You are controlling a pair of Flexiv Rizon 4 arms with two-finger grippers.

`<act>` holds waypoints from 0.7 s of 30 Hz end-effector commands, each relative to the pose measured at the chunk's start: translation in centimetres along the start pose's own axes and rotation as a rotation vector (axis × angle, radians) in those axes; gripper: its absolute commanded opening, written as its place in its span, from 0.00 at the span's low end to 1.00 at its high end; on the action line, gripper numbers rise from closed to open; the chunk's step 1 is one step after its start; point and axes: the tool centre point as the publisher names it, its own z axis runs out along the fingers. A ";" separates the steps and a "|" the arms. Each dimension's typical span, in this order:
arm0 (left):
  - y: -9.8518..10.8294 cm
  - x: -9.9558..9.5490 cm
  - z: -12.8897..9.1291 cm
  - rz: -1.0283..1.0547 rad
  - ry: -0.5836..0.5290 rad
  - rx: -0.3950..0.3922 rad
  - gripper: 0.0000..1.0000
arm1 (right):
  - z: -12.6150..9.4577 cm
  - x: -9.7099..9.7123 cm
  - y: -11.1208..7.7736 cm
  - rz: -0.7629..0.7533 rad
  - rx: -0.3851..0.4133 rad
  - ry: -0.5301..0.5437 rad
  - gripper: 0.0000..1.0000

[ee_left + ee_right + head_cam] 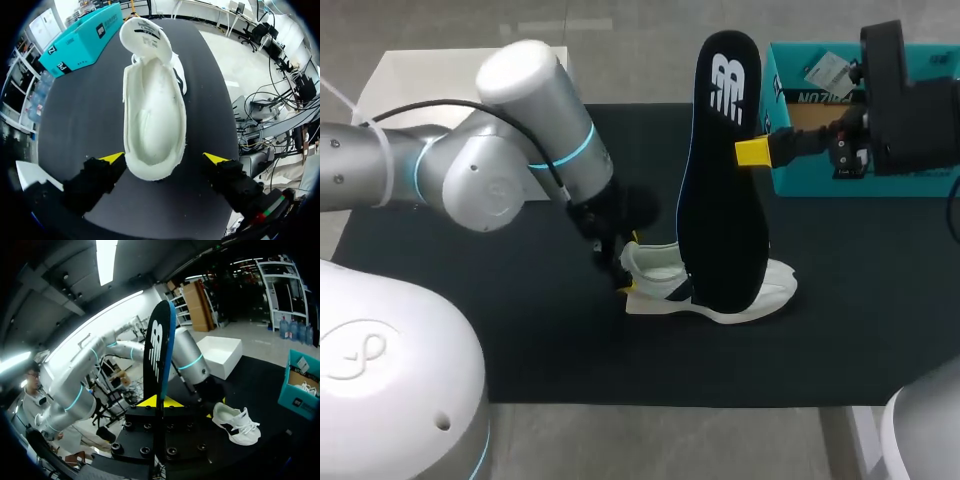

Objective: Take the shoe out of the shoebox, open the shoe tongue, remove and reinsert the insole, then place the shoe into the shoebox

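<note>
Both fingers (752, 152) of the right gripper (160, 401) are clamping the black insole (722, 200) upright; the left gripper (164, 159) is straddling the white shoe (154, 120) at its heel, spread wide (touching nothing).

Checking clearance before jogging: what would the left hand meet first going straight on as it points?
The heel of the white shoe, lying just ahead between the open fingers of the left hand; how near is unclear.
</note>
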 end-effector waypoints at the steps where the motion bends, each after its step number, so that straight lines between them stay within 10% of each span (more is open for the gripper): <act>1: -1.1 0.0 -1.0 0.010 -0.015 -0.248 1.00 | 0.4 -0.1 0.4 0.002 0.005 0.001 0.00; 21: -0.8 -1.1 -1.5 0.040 -0.037 -0.342 1.00 | 0.4 -0.1 0.4 0.002 0.005 0.001 0.00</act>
